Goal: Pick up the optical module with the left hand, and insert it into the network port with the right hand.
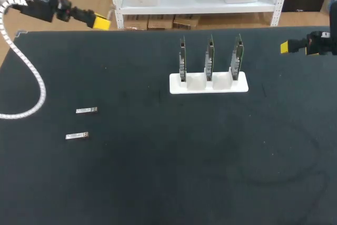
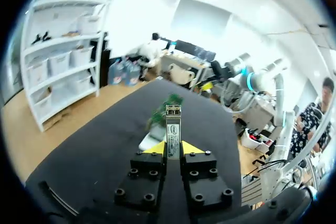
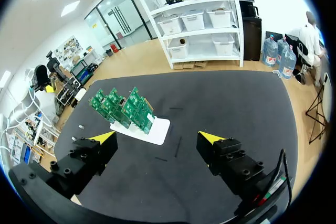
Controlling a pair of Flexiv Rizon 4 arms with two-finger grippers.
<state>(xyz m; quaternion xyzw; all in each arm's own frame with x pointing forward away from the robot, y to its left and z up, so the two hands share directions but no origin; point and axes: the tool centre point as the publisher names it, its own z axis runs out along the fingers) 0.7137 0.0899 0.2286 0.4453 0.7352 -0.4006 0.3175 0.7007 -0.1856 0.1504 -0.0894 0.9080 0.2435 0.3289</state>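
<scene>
In the left wrist view my left gripper [image 2: 173, 148] is shut on a silver optical module [image 2: 172, 127] that sticks out ahead of its yellow tips. From the head view this gripper [image 1: 101, 22] hangs over the table's far left corner. A white stand [image 1: 208, 83] carries three upright green network boards [image 1: 210, 56] at the back middle; it shows ahead of the held module too, as the stand [image 2: 147, 141]. My right gripper [image 3: 157, 139] stands open and empty, high at the table's right side [image 1: 285, 47], facing the boards [image 3: 122, 107].
Two more silver modules lie flat on the black table at the left, one [image 1: 87, 110] slightly behind the other [image 1: 77, 136]. A white coiled cable [image 1: 29, 85] from my left arm loops over the table's left edge.
</scene>
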